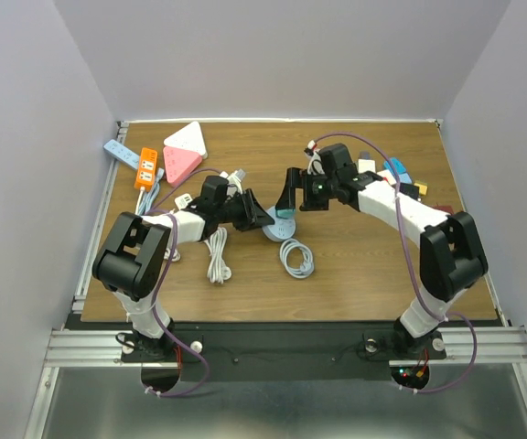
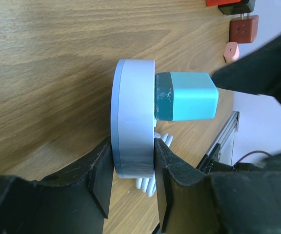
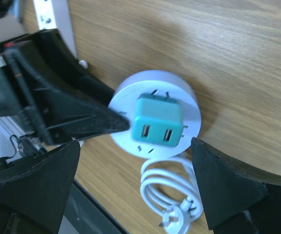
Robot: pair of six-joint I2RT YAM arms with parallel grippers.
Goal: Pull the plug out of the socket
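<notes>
Bracing looks done: your left gripper [image 2: 130, 183] is clamped across the rim of the round white socket [image 2: 133, 87]. Your right gripper [image 3: 135, 146] hangs spread wide, with the teal plug [image 3: 157, 119] between its fingers, untouched. Next, I'd say, close on the plug's sides and pull straight off the disc. It's a boxy cube seated in the socket's face, two USB ports facing the right claw.

Bright even light, soft shadows, near edges blurred
</notes>
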